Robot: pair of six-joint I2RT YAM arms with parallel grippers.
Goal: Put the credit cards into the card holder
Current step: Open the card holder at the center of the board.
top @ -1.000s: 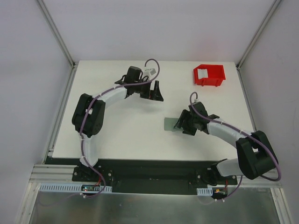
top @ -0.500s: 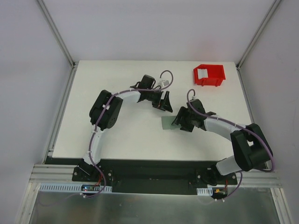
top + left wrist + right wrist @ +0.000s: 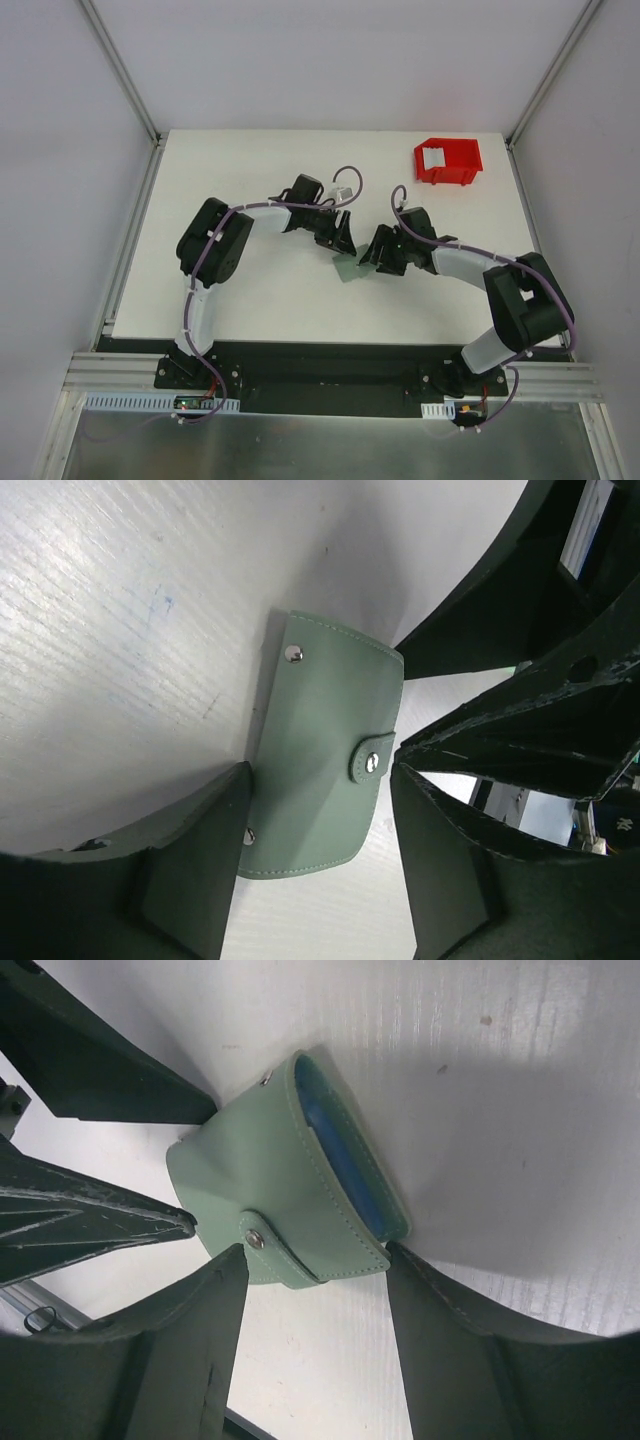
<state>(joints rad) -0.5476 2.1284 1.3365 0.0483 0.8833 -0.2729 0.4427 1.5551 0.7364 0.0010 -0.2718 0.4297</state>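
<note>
Wallet, the card holder [image 3: 346, 268], lies mid-tabletop [image 3: 260, 290], snapped shut, its orientation hard to judge overhead. Left gripper [image 3: 320, 830] and right gripper [image 3: 315, 1290] both straddle it, jaws apart.

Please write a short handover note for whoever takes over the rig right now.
Left gripper: open, jaws straddling the card holder, not clamped.
Right gripper: open, jaws on either side of the same card holder.
Card holder: on the white table mid-workspace between both arms, snap fastened, blue lining showing at one gaping edge.
Red bin: far right, something pale inside.
Done: nothing visibly. No loose cards visible.
Left: unsnap, fetch cards, insert them.
</note>
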